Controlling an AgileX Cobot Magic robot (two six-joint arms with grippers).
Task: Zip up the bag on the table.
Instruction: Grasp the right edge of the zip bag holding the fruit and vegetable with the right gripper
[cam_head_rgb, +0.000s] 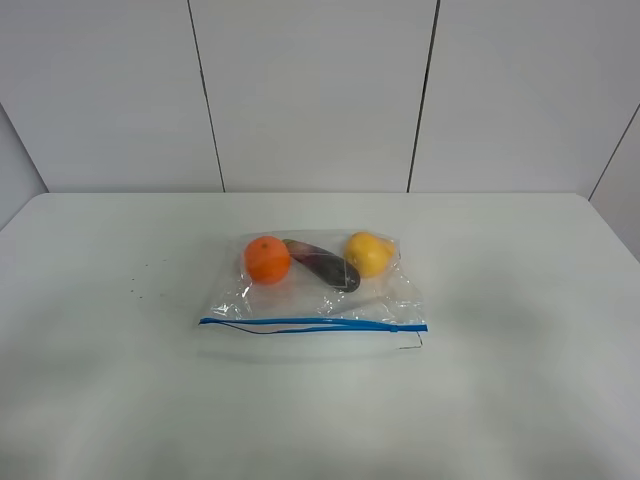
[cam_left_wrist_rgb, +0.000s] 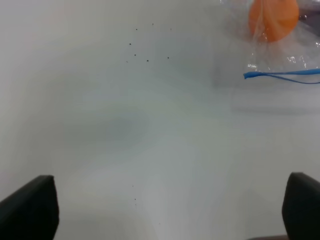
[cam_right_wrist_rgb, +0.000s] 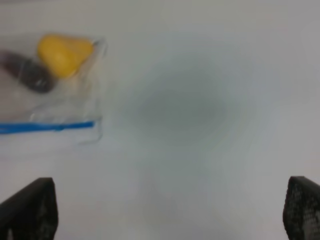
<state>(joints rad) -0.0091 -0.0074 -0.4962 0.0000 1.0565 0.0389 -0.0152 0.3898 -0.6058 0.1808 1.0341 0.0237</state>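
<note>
On a wide white matte table (cam_head_rgb: 520, 390), a clear crinkly plastic zip bag (cam_head_rgb: 385, 292) lying flat, blue zipper strip (cam_head_rgb: 312, 324) along its near edge (produce inside), left gripper (cam_left_wrist_rgb: 165, 210) and right gripper (cam_right_wrist_rgb: 165, 210) both spread wide, empty.

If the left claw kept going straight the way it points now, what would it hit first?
Probably the bare table: the left claw, open, faces only its white surface. The bag lies off to the side of that line, though depth is hard to judge.
</note>
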